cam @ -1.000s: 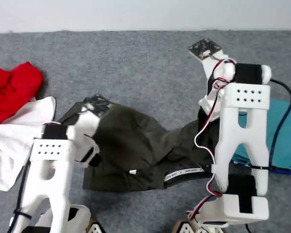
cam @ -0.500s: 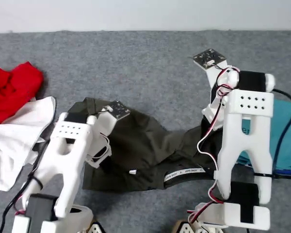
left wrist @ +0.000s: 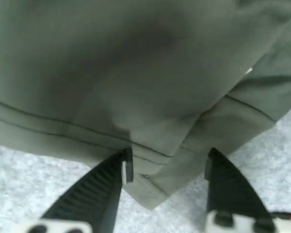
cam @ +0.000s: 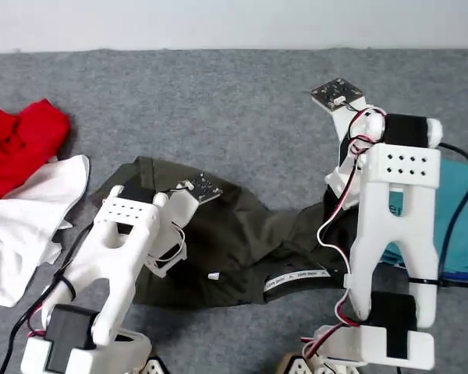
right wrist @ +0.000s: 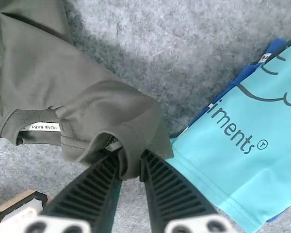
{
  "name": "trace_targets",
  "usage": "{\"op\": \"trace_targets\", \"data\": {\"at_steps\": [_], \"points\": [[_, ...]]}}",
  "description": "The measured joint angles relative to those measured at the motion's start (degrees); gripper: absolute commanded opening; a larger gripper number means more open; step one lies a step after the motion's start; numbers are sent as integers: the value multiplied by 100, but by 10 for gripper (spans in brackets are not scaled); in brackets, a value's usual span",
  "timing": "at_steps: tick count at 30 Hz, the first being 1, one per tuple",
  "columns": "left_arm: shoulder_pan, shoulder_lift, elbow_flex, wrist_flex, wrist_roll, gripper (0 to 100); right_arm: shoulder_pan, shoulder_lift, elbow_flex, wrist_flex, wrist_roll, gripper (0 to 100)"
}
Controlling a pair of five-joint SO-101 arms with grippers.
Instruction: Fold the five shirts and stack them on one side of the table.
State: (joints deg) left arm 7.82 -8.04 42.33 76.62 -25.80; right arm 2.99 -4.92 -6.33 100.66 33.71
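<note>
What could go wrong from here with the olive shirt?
1. The right jaws pinch only a small bunched fold of the olive shirt; a pull may slip it free.
2. The left jaws stand open around a layered hem corner; closing might catch one layer only.
3. The teal shirt lies beside the pinch and could get dragged.

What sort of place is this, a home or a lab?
Probably a robotics lab bench: a grey carpet-like tabletop, the white left arm and right arm with exposed wiring, and an olive shirt lying between them.
</note>
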Motion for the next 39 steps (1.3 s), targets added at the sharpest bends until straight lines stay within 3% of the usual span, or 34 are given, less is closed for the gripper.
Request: {"op": "trace_targets", "data": {"at_steps": [23,31,39], "points": [[0,308,44,-255,9,209,0,0,0,0,0,10],[0,730,26,-431,9,124,0,0,0,0,0,10],[0,730,26,-448,9,118,0,0,0,0,0,10]]}}
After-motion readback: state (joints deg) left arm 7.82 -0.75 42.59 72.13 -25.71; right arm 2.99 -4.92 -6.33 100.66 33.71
